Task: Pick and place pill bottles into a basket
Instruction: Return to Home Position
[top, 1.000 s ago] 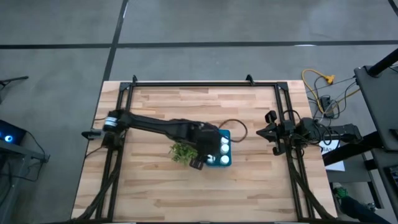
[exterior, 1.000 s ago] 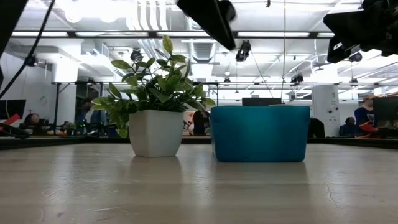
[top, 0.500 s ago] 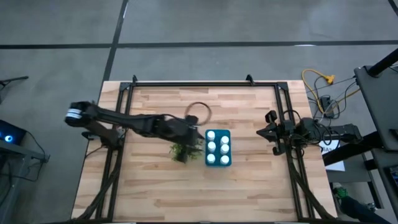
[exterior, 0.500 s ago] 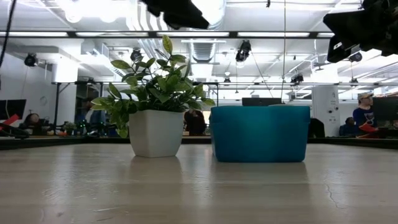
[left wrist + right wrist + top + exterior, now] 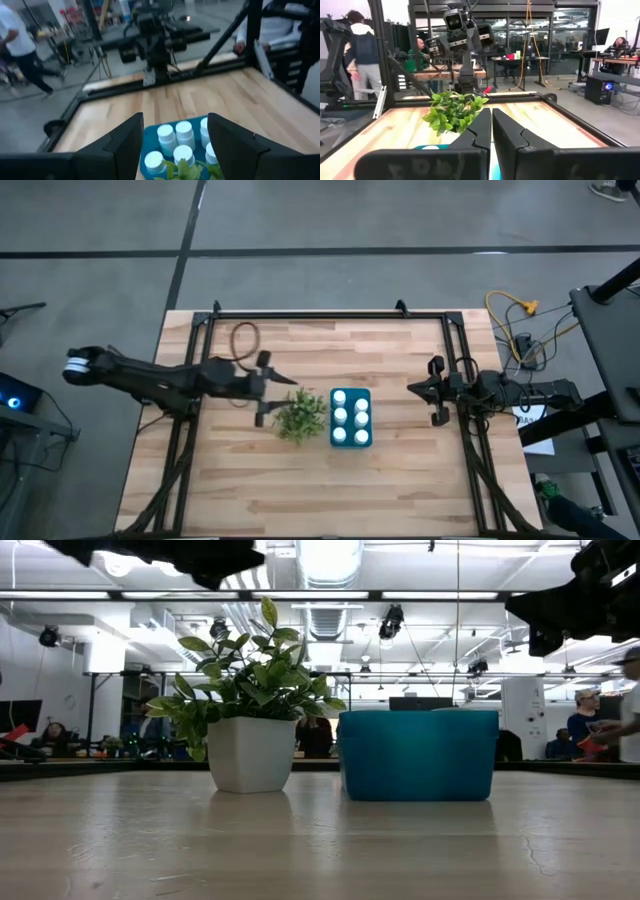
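Observation:
The teal basket (image 5: 351,446) stands near the table's middle and holds several white pill bottles (image 5: 350,417), upright with caps up. The low view shows only the basket's wall (image 5: 418,755). The left wrist view shows the bottles (image 5: 184,129) inside the basket (image 5: 148,152). My left gripper (image 5: 266,390) is open and empty, in the air left of the plant, a little apart from the basket. Its fingers frame the bottles in the left wrist view (image 5: 175,137). My right gripper (image 5: 428,391) is shut and empty by the table's right edge; it also shows in the right wrist view (image 5: 491,125).
A bushy green plant in a white pot (image 5: 298,418) stands right beside the basket's left side; it also shows in the low view (image 5: 250,705) and in the right wrist view (image 5: 452,111). Black frame rails (image 5: 320,314) run along the table's far, left and right edges. People move in the room beyond.
My left gripper has drawn back from above the basket toward the table's left edge, passing over the plant. All the bottles in the basket are now uncovered. The basket and the plant have stayed where they were.

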`<state>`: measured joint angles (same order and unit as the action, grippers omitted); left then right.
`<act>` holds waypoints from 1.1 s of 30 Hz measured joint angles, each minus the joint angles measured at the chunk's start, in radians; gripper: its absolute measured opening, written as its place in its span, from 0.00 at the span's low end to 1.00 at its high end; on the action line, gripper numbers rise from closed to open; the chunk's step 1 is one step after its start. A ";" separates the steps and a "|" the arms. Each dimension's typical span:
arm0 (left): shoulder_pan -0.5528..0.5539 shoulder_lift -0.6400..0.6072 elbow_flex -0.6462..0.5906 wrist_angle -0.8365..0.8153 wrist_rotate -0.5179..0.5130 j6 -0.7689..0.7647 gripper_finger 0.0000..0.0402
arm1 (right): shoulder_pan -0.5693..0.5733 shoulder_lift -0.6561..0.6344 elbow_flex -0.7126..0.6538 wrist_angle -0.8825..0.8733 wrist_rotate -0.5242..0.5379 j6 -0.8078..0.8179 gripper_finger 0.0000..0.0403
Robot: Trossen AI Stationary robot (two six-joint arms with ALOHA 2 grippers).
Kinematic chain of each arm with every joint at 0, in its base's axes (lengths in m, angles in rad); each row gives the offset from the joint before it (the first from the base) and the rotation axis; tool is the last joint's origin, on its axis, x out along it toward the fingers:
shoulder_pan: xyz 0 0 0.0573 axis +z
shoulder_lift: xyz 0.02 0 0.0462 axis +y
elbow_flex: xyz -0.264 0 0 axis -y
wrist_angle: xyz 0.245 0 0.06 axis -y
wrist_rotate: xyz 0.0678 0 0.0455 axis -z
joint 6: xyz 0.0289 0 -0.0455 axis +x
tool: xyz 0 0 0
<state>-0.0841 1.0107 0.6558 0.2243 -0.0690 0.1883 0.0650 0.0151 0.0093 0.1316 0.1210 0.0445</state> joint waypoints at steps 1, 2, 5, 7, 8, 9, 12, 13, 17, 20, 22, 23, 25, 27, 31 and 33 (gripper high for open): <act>0.000 -0.032 -0.022 0.011 -0.002 0.000 0.51 | 0.000 0.000 0.000 -0.001 0.001 0.000 0.02; 0.000 -0.064 -0.043 0.014 -0.007 0.000 0.51 | 0.000 0.000 0.000 -0.001 0.002 -0.001 0.02; 0.000 -0.163 -0.108 0.018 -0.024 0.000 0.51 | 0.000 0.000 0.000 -0.001 0.003 -0.015 0.02; 0.000 -0.225 -0.156 0.037 -0.038 -0.009 0.51 | 0.000 0.000 0.000 -0.002 0.003 -0.021 0.02; 0.000 -0.259 -0.182 0.048 -0.042 -0.016 0.51 | 0.000 0.000 0.000 -0.002 0.003 -0.022 0.02; 0.000 -0.290 -0.209 0.060 -0.043 -0.022 0.51 | 0.000 0.000 0.000 -0.002 0.003 -0.023 0.02; 0.000 -0.382 -0.298 0.125 -0.046 -0.026 0.51 | 0.000 0.000 0.000 -0.006 0.004 -0.036 0.02; 0.000 -0.411 -0.330 0.155 -0.046 -0.027 0.51 | 0.000 0.000 0.000 -0.009 0.006 -0.044 0.02; 0.000 -0.505 -0.451 0.305 -0.046 -0.027 0.51 | -0.001 0.000 0.000 -0.028 0.014 -0.047 0.02; 0.000 -0.550 -0.531 0.379 -0.046 -0.029 0.51 | -0.001 0.000 0.000 -0.030 0.013 -0.041 0.02; 0.000 -0.576 -0.578 0.406 -0.046 -0.035 0.51 | -0.001 0.000 0.000 -0.032 0.013 -0.031 0.02; 0.000 -0.596 -0.600 0.418 -0.046 -0.043 0.51 | -0.001 0.000 0.000 -0.032 0.013 -0.026 0.02; 0.000 -0.647 -0.636 0.429 -0.049 -0.052 0.51 | 0.000 0.000 0.000 -0.033 0.013 -0.021 0.02; 0.000 -0.688 -0.647 0.414 -0.051 -0.060 0.51 | 0.000 0.000 0.000 -0.049 0.013 -0.020 0.02; 0.000 -0.759 -0.647 0.336 -0.070 -0.072 0.51 | 0.000 0.004 0.000 -0.063 0.013 -0.014 0.02; 0.000 -0.789 -0.647 0.312 -0.070 -0.059 0.51 | 0.000 0.007 0.000 -0.069 0.013 -0.006 0.02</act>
<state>-0.0841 0.2217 0.0090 0.5366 -0.1394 0.1290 0.0650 0.0219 0.0093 0.0629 0.1337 0.0383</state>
